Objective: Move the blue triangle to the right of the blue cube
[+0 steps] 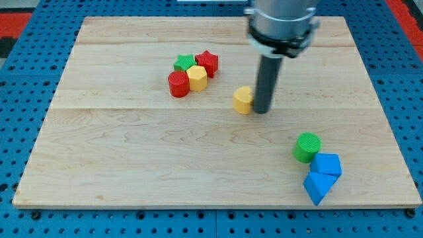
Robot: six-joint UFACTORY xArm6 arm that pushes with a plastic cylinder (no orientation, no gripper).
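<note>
At the frame's lower right, the blue plastic triangle block [318, 188] touches the blue plastic cube [328, 164], lying below and slightly left of it. My tip [262, 111], bare and holding nothing, stands well apart up-left, beside a yellow block [243, 100].

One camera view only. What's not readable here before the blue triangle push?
- Arm above the rod: cut off by the view's top edge.
- My tip: sits just right of the yellow block; actual contact cannot be told.
- Green star: partly hidden by the yellow hexagon.
</note>
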